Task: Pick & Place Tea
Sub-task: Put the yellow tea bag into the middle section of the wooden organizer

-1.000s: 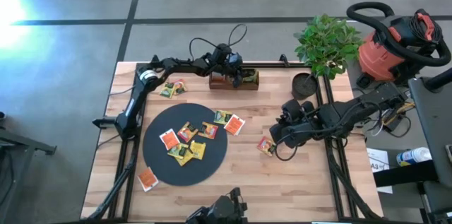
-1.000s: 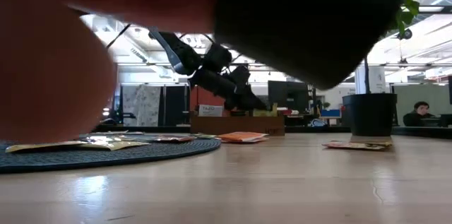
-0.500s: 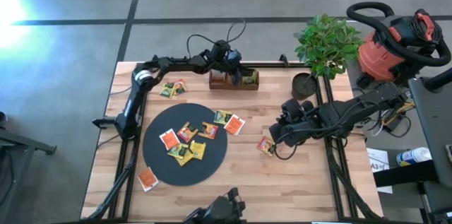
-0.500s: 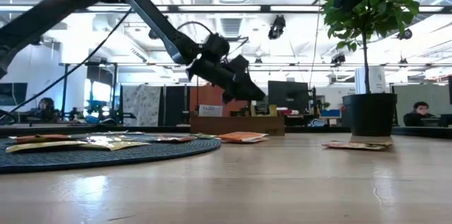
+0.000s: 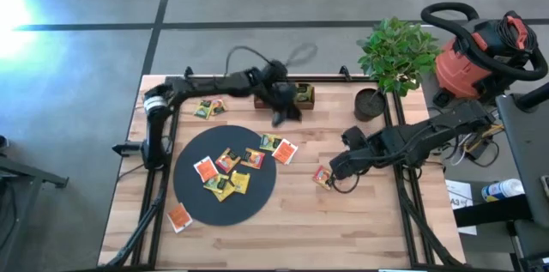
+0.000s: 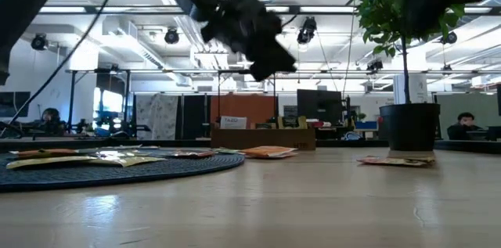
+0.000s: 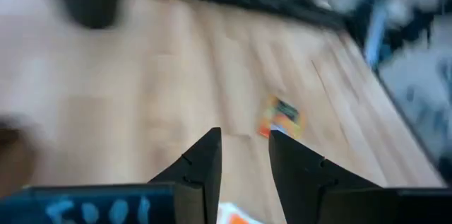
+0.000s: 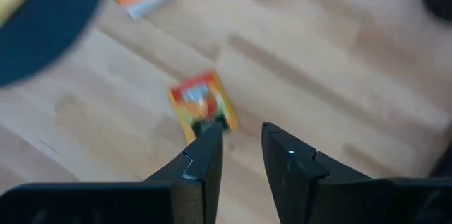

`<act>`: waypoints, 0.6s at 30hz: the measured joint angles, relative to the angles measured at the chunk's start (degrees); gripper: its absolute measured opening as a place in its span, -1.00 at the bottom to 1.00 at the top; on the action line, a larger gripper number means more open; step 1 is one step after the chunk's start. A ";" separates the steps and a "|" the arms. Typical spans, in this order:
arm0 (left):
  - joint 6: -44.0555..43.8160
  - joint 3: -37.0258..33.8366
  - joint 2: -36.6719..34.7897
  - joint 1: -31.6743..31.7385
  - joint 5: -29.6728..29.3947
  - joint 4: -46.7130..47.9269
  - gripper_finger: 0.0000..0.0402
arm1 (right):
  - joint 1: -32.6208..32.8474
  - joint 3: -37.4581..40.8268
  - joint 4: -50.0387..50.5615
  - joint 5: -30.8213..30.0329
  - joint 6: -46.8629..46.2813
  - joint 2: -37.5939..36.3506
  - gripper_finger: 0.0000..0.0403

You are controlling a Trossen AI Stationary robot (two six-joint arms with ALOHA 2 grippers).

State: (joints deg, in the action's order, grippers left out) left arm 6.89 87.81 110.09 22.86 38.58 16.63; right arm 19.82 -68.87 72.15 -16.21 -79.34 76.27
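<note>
Several tea packets lie on the black disc (image 5: pixel 225 173), and two more (image 5: pixel 278 148) sit at its right rim. One red and green tea packet (image 8: pixel 201 107) lies flat on the wood at the right. My right gripper (image 8: pixel 236 131) hangs open well above it, pointing down, with the packet just beyond its fingertips. My left gripper (image 5: pixel 281 119) is open and holds nothing. It hangs in the air just in front of the wooden tray (image 5: pixel 296 96) at the far edge.
Two packets (image 5: pixel 206 107) lie at the far left and one (image 5: pixel 178 216) lies near the disc's near left. A potted plant (image 5: pixel 371 103) stands at the far right corner. Bare wood stretches along the near edge and between the disc and my right arm.
My left gripper has risen out of the wooden tray and swung toward the table's near edge, its fingers tipping up toward level. My right gripper has sunk a little over the lone packet and rolled slightly.
</note>
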 joint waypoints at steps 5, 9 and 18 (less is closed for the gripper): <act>7.09 -0.11 1.32 -12.19 -9.10 1.94 -0.44 | 5.05 4.95 -0.99 2.84 -9.08 -0.63 -0.58; 6.65 -0.11 4.08 -17.88 -15.98 -1.27 -0.44 | 11.32 7.81 -4.11 3.28 -20.02 -3.20 -0.61; -1.46 0.39 12.00 -22.28 -15.87 -9.81 -0.44 | 20.06 21.81 -22.18 1.16 -38.68 -5.99 -0.62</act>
State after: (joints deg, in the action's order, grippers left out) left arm 5.42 88.20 122.09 0.58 22.71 6.83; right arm 39.88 -47.06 49.97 -15.05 -118.01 70.28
